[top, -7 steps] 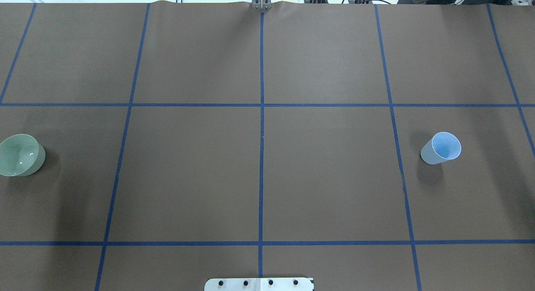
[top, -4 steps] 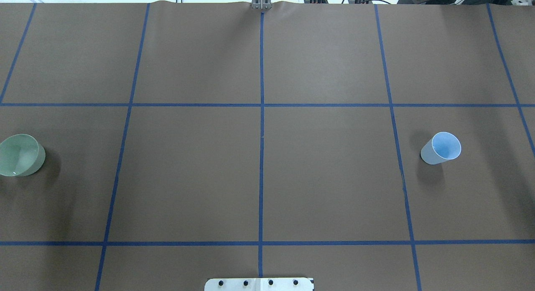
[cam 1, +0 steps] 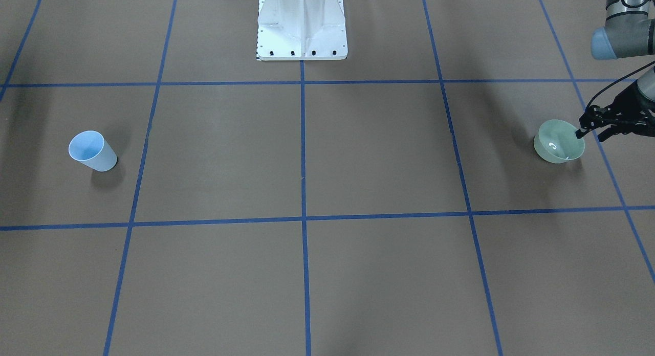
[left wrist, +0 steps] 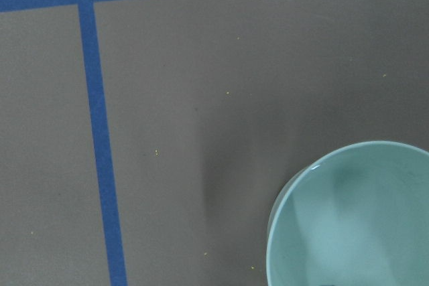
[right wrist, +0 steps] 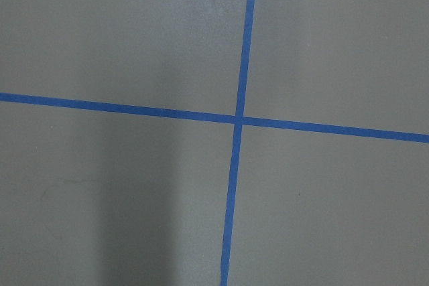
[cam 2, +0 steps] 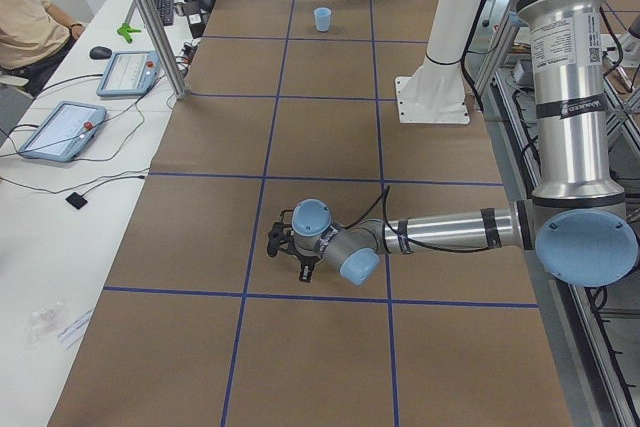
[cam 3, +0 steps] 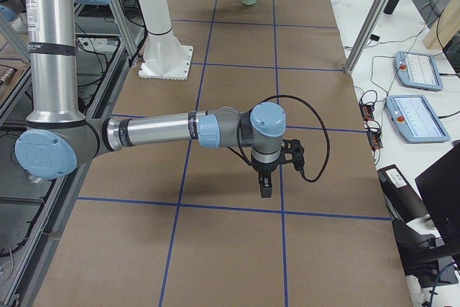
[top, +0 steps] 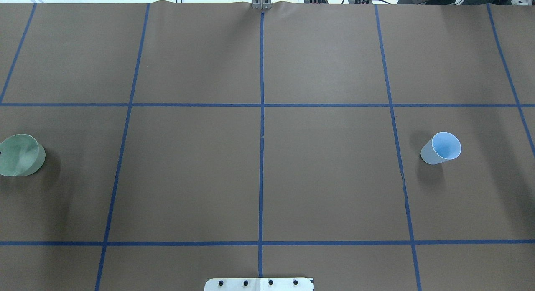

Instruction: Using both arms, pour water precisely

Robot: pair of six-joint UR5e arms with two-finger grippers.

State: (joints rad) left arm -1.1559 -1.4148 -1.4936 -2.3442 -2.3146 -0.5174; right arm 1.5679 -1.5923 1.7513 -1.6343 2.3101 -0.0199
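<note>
Left gripper (cam 1: 590,136) sits at the outer edge of the green bowl (cam 1: 542,152). Its fingers are apart. One tip is over the rim and the other outside the wall, as far as the front view lets me judge. The water (cam 1: 558,141) is in that bowl, showing only as small glints. The blue cup (cam 1: 93,150) stands at the opposite end of the table (cam 1: 378,156), well apart from the bowl. My right gripper (cam 3: 264,186) hangs over bare table, and I cannot tell whether its fingers are apart or together.

Risks, my judgement:
- Closing off-centre on the rim shoves the bowl and slops water.
- A one-sided rim pinch lets the loaded bowl sag on lifting.
- Wide rim into a narrow cup: the stream misses or overshoots.
- The light cup tips if my right gripper nudges it.
</note>
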